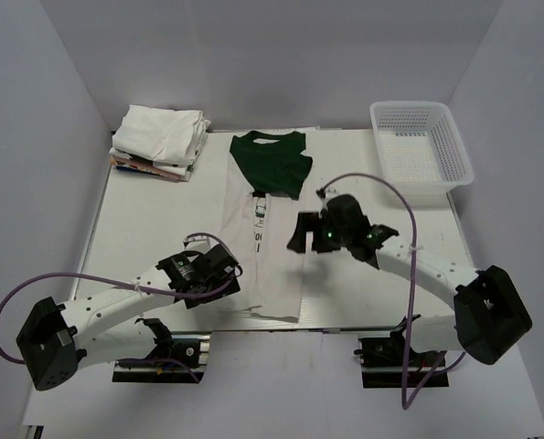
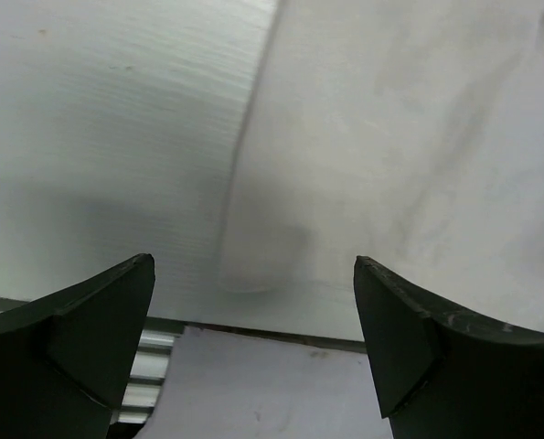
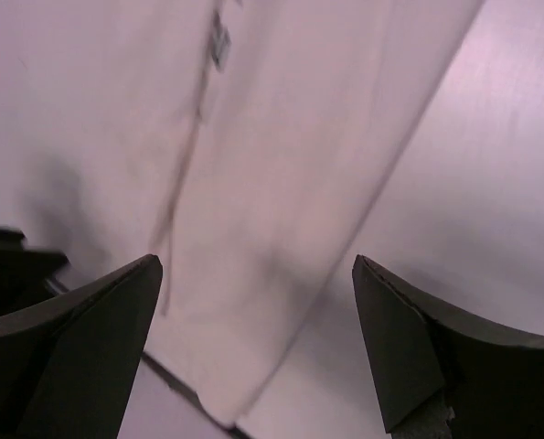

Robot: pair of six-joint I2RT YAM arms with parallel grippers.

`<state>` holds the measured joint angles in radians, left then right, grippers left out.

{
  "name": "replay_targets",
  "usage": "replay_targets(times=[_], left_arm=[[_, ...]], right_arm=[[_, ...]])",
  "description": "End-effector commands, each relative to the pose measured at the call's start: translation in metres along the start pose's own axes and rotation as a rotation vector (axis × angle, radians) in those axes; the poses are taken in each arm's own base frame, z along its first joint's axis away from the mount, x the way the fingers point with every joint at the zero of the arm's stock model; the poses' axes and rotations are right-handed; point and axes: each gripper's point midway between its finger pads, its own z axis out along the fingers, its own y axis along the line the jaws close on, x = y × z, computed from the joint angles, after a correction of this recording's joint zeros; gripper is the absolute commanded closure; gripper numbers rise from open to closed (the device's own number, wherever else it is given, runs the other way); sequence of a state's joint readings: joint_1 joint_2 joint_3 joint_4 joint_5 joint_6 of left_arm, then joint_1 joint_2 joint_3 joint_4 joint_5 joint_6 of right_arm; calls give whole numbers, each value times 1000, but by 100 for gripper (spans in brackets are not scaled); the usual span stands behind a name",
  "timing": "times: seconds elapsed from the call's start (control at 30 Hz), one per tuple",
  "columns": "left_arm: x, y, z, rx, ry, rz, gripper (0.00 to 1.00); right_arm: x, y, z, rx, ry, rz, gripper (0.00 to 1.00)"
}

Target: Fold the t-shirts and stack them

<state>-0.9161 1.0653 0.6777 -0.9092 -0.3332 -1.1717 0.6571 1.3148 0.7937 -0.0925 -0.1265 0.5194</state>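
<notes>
**T-shirt [image 1: 270,242] with green collar: lengthwise fold done, cross fold pending**

At the far left of the table [image 1: 153,215] you have a stack of folded whitish shirts [image 1: 159,139]; treat that part as finished. The left gripper [image 2: 253,265] is at the near left corner of the T-shirt, fingers spread and holding nothing. The T-shirt lies along the table centre as a narrow strip, sides turned in, collar at the far end. The right gripper [image 3: 256,263] hovers over its right edge, also spread and empty. A mesh basket [image 1: 421,146] stands at the far right.

Judge the remaining work as the cross folds and the transfer onto the stack.

Use the top view for layout. The left wrist view shows the hem corner lying flat beside the near table edge. The right wrist view shows a dark line running along the cloth.
</notes>
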Motion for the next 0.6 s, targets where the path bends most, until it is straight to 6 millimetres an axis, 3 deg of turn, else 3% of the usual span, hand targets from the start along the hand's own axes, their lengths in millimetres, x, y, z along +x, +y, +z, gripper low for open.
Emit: replay_targets(times=[0.0, 0.03, 0.07, 0.17, 0.27, 0.37, 0.4, 0.47, 0.57], left_arm=[[0, 16, 7, -18, -10, -56, 0], [4, 16, 8, -1, 1, -60, 0], [7, 16, 14, 27, 5, -63, 0], [22, 17, 24, 69, 61, -59, 0], [19, 8, 25, 124, 67, -35, 0], [32, 4, 27, 160, 120, -1, 13], [34, 5, 28, 166, 130, 0, 25], [43, 16, 35, 138, 154, -1, 34], [55, 18, 40, 163, 189, 13, 51]], right_arm=[[62, 6, -16, 12, 143, 101, 10], [78, 17, -22, -35, 187, 99, 10], [104, 10, -24, -25, 245, 116, 10], [152, 25, -30, -61, 384, 140, 10], [174, 35, -31, -64, 453, 118, 10], [187, 41, -31, -66, 483, 135, 10], [190, 38, -31, -53, 492, 139, 10], [197, 33, -32, -9, 504, 153, 10], [206, 27, -31, 5, 515, 172, 10]])
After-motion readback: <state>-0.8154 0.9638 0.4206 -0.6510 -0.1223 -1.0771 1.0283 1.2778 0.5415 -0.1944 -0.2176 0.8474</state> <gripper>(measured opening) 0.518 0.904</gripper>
